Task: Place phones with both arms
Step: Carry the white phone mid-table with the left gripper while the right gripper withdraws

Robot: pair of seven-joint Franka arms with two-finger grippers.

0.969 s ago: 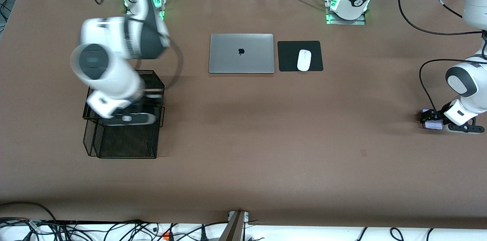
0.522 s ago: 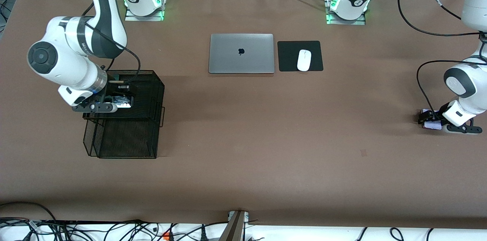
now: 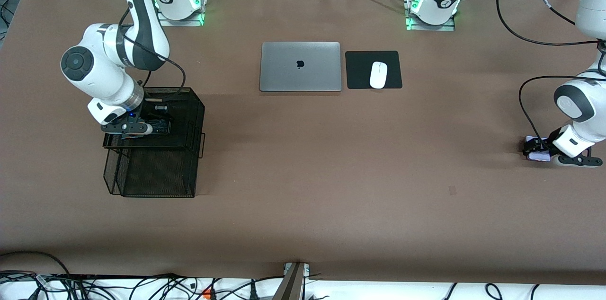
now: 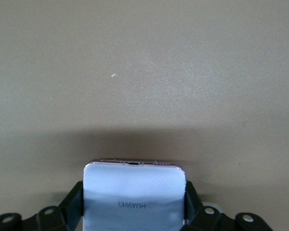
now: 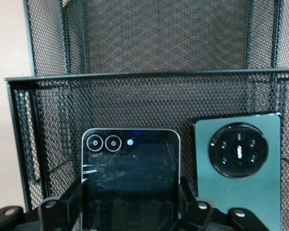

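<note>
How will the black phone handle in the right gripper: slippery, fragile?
Likely slippery: the black phone has a glossy face, pinched only at its edges by the right gripper. Probably fragile: scratches or cracks show on it. Stiff and flat, unlikely to flex or roll.

black mesh rack (image 3: 156, 167), dark-green phone (image 5: 238, 168)

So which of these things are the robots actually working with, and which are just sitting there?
In the job:
- black phone, gripped by the right gripper over the mesh rack
- green phone, in the rack
- pale phone, gripped by the left gripper

Just lying about:
- laptop
- mouse
- mouse pad
</note>
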